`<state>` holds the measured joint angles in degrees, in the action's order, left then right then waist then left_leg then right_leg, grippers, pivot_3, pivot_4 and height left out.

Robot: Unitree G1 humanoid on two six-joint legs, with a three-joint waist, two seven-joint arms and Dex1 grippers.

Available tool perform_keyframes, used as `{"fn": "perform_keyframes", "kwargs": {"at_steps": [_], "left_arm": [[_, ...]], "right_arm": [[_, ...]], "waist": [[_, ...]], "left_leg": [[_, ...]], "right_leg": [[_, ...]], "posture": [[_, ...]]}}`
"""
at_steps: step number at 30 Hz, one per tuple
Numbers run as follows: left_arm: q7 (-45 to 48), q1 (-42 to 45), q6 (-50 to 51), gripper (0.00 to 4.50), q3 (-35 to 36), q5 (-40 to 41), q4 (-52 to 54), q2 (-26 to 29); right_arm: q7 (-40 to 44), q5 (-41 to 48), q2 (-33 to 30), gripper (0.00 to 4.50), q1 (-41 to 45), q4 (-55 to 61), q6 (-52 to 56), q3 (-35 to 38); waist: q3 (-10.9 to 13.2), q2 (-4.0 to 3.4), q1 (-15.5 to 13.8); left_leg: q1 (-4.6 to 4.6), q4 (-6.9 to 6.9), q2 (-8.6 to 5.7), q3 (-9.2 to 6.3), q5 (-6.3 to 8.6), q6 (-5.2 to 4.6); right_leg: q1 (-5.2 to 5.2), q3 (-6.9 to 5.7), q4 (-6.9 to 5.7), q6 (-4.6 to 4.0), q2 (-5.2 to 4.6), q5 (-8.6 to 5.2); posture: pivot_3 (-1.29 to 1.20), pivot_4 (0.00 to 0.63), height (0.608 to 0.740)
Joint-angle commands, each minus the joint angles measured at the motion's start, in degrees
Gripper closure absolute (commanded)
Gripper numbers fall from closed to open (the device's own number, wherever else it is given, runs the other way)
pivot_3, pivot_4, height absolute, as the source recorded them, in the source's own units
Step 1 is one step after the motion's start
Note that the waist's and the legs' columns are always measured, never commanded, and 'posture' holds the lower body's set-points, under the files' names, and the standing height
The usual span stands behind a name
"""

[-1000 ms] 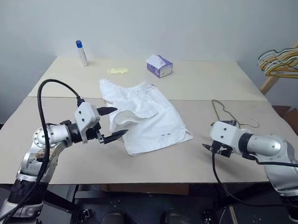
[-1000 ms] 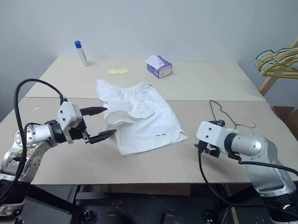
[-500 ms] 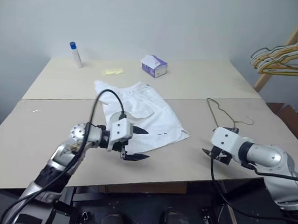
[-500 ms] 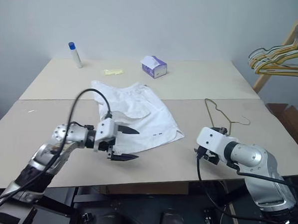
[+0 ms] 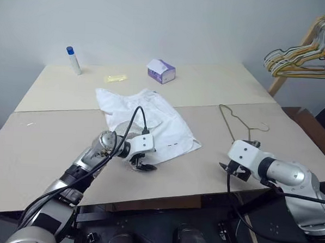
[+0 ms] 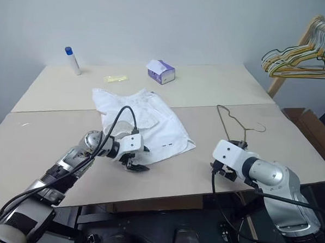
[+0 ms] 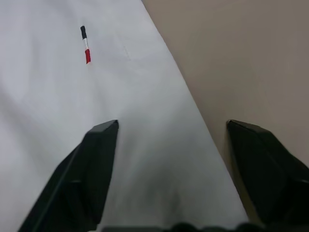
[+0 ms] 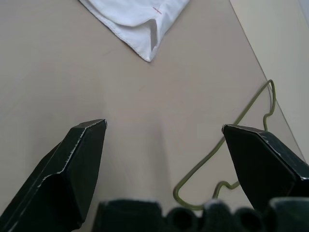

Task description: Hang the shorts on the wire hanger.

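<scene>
The left tool (image 5: 144,165) has swung down from the left of the frame and now sits low at the near hem of the shorts (image 5: 151,123), fingers (image 7: 96,164) parted and straddling the hem edge, nothing gripped yet. That suggests a pinch on the hem is about to start. The shorts lie flat at centre frame on the counter (image 5: 52,143). The wire hanger (image 5: 236,121) lies right of centre, well apart from the cloth. The right tool (image 5: 229,167) hangs spread wide and empty just below the hanger, barely shifted.
</scene>
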<state>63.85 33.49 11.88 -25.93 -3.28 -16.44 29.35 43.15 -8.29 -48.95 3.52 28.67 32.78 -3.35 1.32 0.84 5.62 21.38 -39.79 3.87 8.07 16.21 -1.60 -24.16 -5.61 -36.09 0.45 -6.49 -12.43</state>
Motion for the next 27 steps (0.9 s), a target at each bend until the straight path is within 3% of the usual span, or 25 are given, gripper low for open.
{"fn": "perform_keyframes", "kwargs": {"at_steps": [1,8,13,17,20,27], "left_arm": [[-0.77,0.82,-1.53,2.21,-0.46,-2.51,-1.59,0.24],[-0.77,-0.66,-2.13,4.46,0.36,-3.12,-0.18,1.21],[-1.94,-3.79,-4.70,4.49,2.42,-3.67,3.68,5.50],[-0.61,-6.52,-9.83,4.49,4.58,-4.90,3.05,14.43],[-0.84,-6.93,-14.62,4.49,7.24,-5.30,-1.15,20.92],[-3.11,-3.37,-24.48,4.49,9.84,-8.47,-15.91,27.70]], "right_arm": [[-0.44,-0.09,-0.46,0.00,0.74,1.55,0.10,1.34],[-0.08,-0.18,-0.58,0.00,2.25,0.45,-0.60,0.62],[0.06,-0.21,-0.21,0.00,3.26,-0.57,-1.33,-0.70],[0.11,-0.28,0.23,0.00,4.57,-2.24,-2.55,-2.16],[-0.05,-0.30,0.66,0.00,5.62,-3.33,-3.35,-3.20],[-0.03,-0.26,1.40,0.00,6.85,-4.57,-4.07,-4.29]], "waist": [[0.00,0.00,0.01],[-0.01,0.00,0.08],[-0.01,0.00,0.25],[-0.01,0.00,0.17],[-0.01,-0.01,-0.06],[0.00,0.01,-1.91]], "left_leg": [[0.00,0.00,0.00,0.01,0.00,0.00],[-0.03,-0.01,0.01,0.02,0.00,-0.01],[-0.04,0.02,0.03,0.06,0.01,-0.02],[-0.10,0.02,0.06,0.08,0.01,-0.01],[-0.15,0.05,0.07,0.12,0.01,-0.01],[-0.01,0.03,0.06,0.14,0.09,-0.05]], "right_leg": [[0.00,0.01,0.00,-0.02,0.00,0.01],[-0.01,0.04,-0.03,-0.06,0.00,0.04],[-0.04,0.08,-0.03,-0.08,0.02,0.05],[-0.04,0.11,-0.07,-0.10,0.03,0.06],[-0.04,0.12,-0.09,-0.03,0.03,0.01],[-0.14,0.09,-0.04,-0.13,0.01,0.06]], "posture": [[-0.18,0.000,0.740],[-0.16,0.000,0.740],[-0.12,0.000,0.740],[-0.09,0.000,0.740],[-0.07,0.000,0.740],[-0.05,0.000,0.740]]}}
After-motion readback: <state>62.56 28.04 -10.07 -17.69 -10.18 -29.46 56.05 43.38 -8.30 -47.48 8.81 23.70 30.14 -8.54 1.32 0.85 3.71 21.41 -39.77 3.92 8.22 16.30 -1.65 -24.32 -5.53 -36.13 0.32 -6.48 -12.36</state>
